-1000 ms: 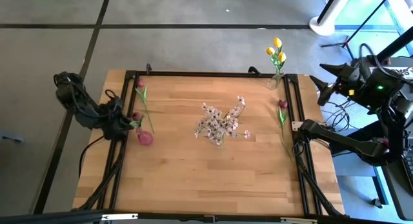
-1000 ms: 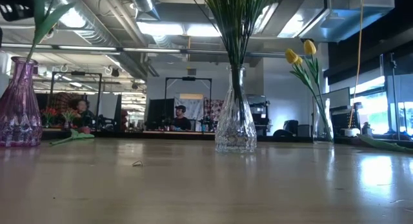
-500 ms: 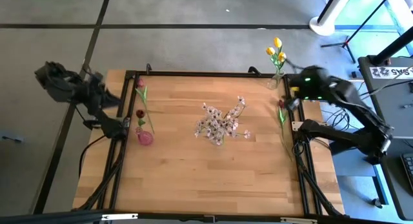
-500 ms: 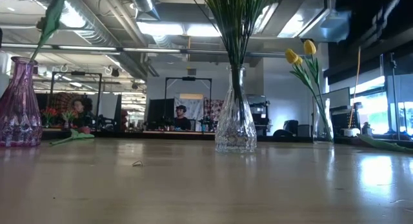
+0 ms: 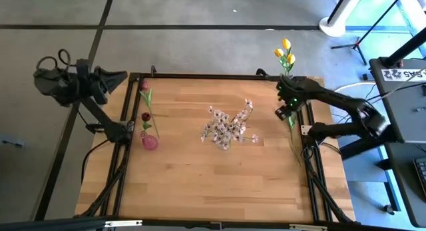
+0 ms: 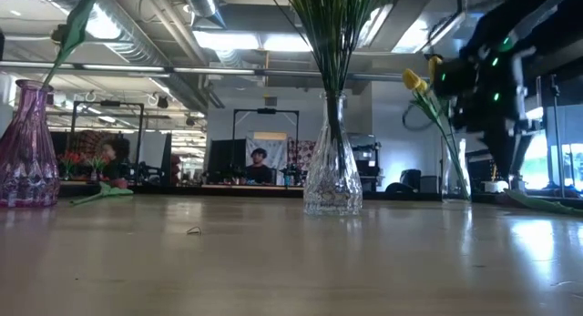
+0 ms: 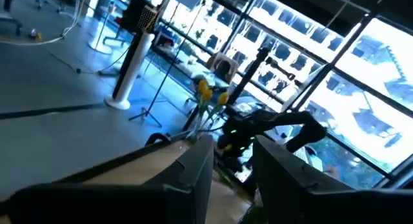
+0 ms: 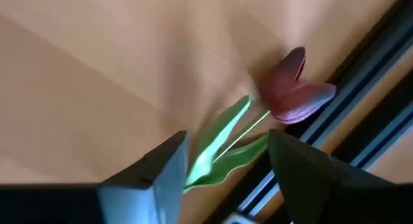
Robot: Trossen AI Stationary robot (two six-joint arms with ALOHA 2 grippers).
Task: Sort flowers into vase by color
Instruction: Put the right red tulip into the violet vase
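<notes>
A dark red tulip (image 5: pixel 291 116) lies flat on the table by its right rail; its bloom (image 8: pixel 293 90) and green leaf (image 8: pixel 219 146) show in the right wrist view. My right gripper (image 5: pixel 285 106) hangs open just above it, one finger (image 8: pixel 155 179) on each side of the leaf, touching nothing. My left gripper (image 5: pixel 120 76) is open and empty, raised beyond the table's far left corner. One dark red tulip stands in the pink vase (image 5: pixel 150 142). Yellow tulips (image 5: pixel 285 52) stand in a clear vase (image 5: pixel 285 83). Pale pink-white sprays (image 5: pixel 227 126) stand in the middle clear vase (image 6: pixel 332 166).
Black rails (image 5: pixel 306 131) frame the wooden table. The yellow-tulip vase stands close behind my right arm (image 6: pixel 492 75). The pink vase (image 6: pixel 27 157) is at the left edge. Bare wood lies along the near half of the table. People sit in the room behind.
My left gripper has risen from the pink vase and swung toward the table's far left corner, leaving the tulip standing in the vase. My right arm has swung in from beyond the table's right edge and come over the lying dark red tulip.
</notes>
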